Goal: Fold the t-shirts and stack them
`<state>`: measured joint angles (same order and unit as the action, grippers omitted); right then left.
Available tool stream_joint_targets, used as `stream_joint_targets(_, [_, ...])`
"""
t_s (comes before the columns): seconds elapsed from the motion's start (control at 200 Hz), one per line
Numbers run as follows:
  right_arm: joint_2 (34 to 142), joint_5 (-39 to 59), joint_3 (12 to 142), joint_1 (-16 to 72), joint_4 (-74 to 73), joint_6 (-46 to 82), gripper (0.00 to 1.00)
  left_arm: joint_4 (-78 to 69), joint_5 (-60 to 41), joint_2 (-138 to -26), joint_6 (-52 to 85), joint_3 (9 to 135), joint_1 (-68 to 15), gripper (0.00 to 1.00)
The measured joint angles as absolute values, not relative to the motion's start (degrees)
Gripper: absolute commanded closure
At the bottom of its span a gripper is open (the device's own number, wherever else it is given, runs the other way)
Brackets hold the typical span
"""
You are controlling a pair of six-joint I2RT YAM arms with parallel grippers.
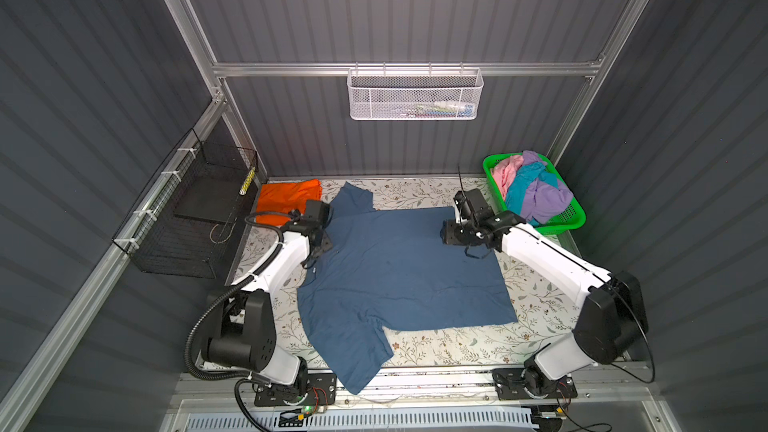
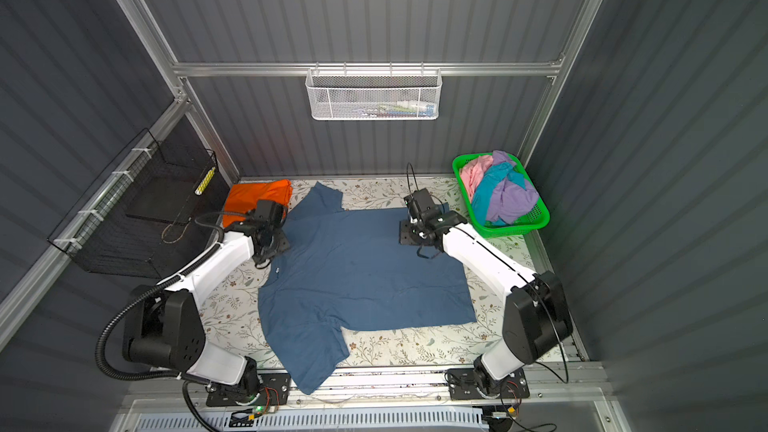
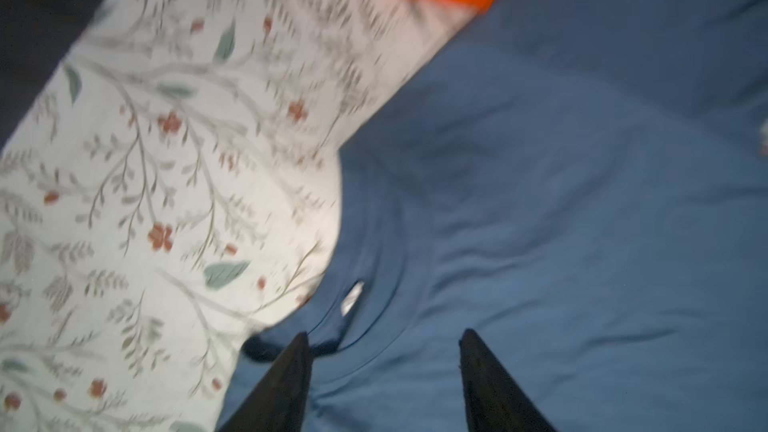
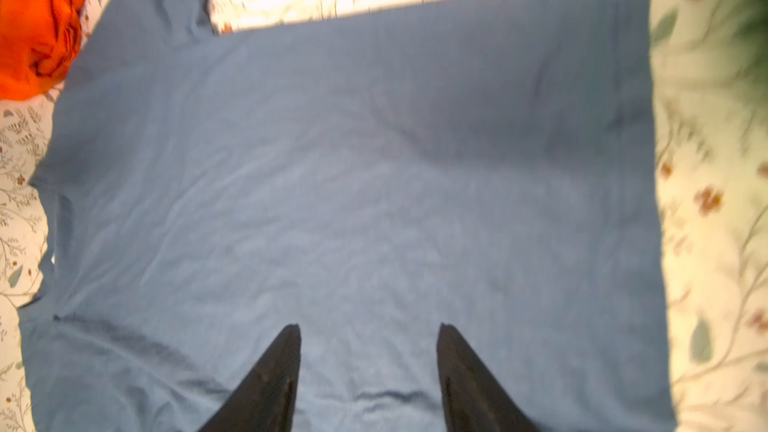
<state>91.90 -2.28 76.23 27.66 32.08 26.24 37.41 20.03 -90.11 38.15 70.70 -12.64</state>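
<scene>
Cloth of the dark blue t-shirt (image 1: 399,268) lies spread flat under both tools, probably so its edges can be taken for folding. Its collar (image 3: 374,268) is just under the left gripper (image 3: 386,332), whose jaws stand apart and empty. The right gripper (image 4: 368,326), also open with nothing in it, hangs over the shirt body. The folded orange t-shirt (image 1: 289,197) lies just beyond the left gripper.

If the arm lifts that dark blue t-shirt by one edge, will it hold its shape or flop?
Probably flops: the dark blue cloth t-shirt lies limp and wrinkled, one sleeve spilling past the flowered tabletop's front edge. Likely light too, since the cloth looks thin and hugs the surface.
</scene>
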Motion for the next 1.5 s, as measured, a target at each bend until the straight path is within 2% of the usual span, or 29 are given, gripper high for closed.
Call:
stream_joint_targets(0.095, [97.4, -1.1, 83.0, 24.7, 31.3, 24.6, 0.56, 36.1, 19.0, -99.1, 36.0, 84.9, -12.8, 0.41])
stream_joint_targets(0.24, [106.0, 0.1, 92.3, 18.8, 31.7, 22.2, 0.54, 34.1, 17.6, -114.9, 32.2, 101.8, -13.8, 0.26])
stream_joint_targets(0.295, [109.4, 0.0, 95.8, 16.4, 32.2, 21.2, 0.53, 34.3, 17.3, -121.0, 30.7, 107.4, -14.2, 0.24])
stream_joint_targets(0.475, [120.9, -1.3, 106.5, 10.4, 36.0, 17.8, 0.51, 35.5, 17.1, -138.8, 25.1, 123.9, -14.7, 0.23])
stream_joint_targets(0.625, [128.4, -1.7, 112.5, 8.2, 38.6, 16.3, 0.46, 36.5, 17.4, -147.8, 21.5, 132.7, -14.8, 0.22])
stream_joint_targets(0.711, [132.1, -1.7, 115.7, 7.7, 40.2, 15.6, 0.43, 37.2, 17.6, -149.6, 20.4, 134.3, -14.6, 0.22])
stream_joint_targets(0.801, [134.6, -1.6, 118.0, 7.5, 41.4, 14.9, 0.4, 36.7, 17.8, -149.3, 20.0, 133.5, -14.3, 0.29])
stream_joint_targets(0.891, [135.6, -1.7, 118.4, 7.6, 42.1, 14.5, 0.39, 34.7, 17.6, -145.6, 19.8, 127.1, -13.5, 0.37])
stream_joint_targets(1.006, [136.0, -1.7, 119.1, 7.6, 42.9, 14.0, 0.39, 33.8, 17.3, -140.7, 19.6, 120.4, -11.9, 0.39])
stream_joint_targets(1.121, [136.1, -1.8, 119.5, 7.4, 43.4, 13.7, 0.38, 32.7, 17.3, -136.2, 19.4, 116.9, -10.8, 0.36])
stream_joint_targets(1.266, [136.1, -2.0, 119.7, 7.2, 43.8, 13.0, 0.3, 31.6, 17.8, -131.7, 19.1, 113.1, -10.0, 0.27])
stream_joint_targets(1.501, [136.3, -1.9, 120.5, 6.9, 44.9, 12.8, 0.24, 32.9, 18.4, -132.3, 19.9, 111.2, -10.1, 0.22])
